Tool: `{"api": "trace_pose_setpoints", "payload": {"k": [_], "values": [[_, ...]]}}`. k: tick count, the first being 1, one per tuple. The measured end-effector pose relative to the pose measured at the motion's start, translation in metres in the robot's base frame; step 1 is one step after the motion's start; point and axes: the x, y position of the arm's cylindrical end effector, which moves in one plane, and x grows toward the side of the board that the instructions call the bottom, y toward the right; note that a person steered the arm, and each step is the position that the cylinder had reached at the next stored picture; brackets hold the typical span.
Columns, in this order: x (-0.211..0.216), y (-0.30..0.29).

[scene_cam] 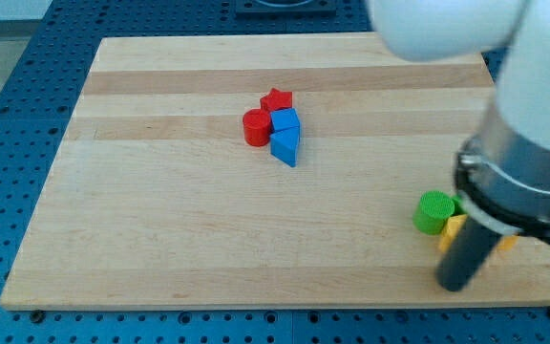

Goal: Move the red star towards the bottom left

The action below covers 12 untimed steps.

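Red star [277, 98] sits at the top of a tight cluster a little above the middle of the worktop [160, 229]. Touching it or nearly so: a red cylinder [256, 127] at its lower left, a blue cube-like block [286, 120] directly below it, and a blue wedge-shaped block [285, 145] below that. My tip [454, 284] is far off, near the view's bottom right, just beside a green cylinder [434, 211] and a yellow block [454, 229], shape not clear, partly hidden behind the rod. No pincer on this rig, only the bare rod, so nothing is open, closed or held. Step in hand, as I judge it: get the tip to the star's upper-right side before any push. Problem: the straight line from the star to the bottom left runs through the red cylinder and close to the blue cube, so a direct shove would likely drag the whole cluster along. Plan: swing wide around the view's right and top of the cluster, avoiding the green and yellow blocks on departure, nudge the star towards the view's left first to free it, then re-seat the tip at its upper right and push diagonally down-left. Keep contact centred, since star points tend to make it spin off the rod.
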Motion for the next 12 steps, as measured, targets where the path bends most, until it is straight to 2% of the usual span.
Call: {"api": "trace_pose_setpoints", "payload": {"k": [1,2,3,7,8,10,12], "values": [[0.001,0.046],[-0.017,0.079],[-0.032,0.091],[-0.032,0.029],[-0.033,0.028],[-0.034,0.082],[-0.058,0.078]]}}
